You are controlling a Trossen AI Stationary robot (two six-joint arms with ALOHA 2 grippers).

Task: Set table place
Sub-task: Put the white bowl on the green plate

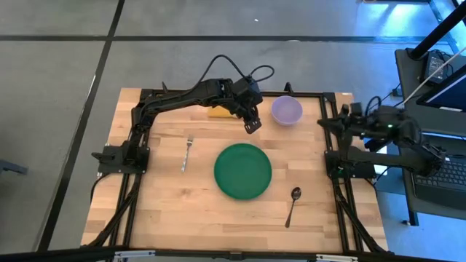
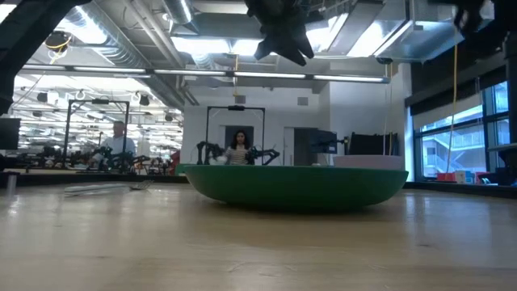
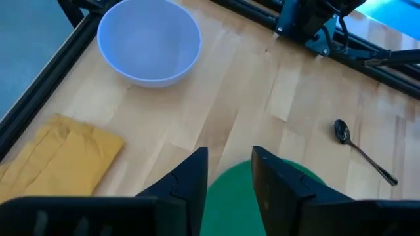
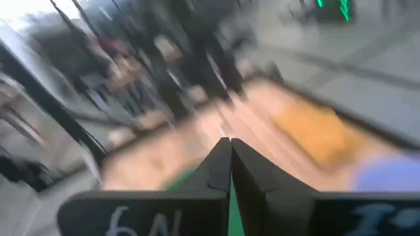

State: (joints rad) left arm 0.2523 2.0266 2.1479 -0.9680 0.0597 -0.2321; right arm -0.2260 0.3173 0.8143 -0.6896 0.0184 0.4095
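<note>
A light-wood butcher-block desk (image 1: pixel 160 211) on a black metal frame carries five items. A round green plate (image 1: pixel 242 170) lies flat near the middle. A pale lilac bowl (image 1: pixel 287 110) stands by the far edge, toward the far right corner, with a folded yellow cloth (image 3: pixel 56 160) also at the far edge, just left of centre. A small metal fork (image 1: pixel 186 153) lies left of the plate, and a dark-bowled spoon (image 1: pixel 293 204) right of it, nearer the front edge.

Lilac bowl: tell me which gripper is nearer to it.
Left. The left gripper hangs above the table just beside the lilac bowl, toward the green plate. The right gripper sits folded back at the table's right edge, farther off.
</note>
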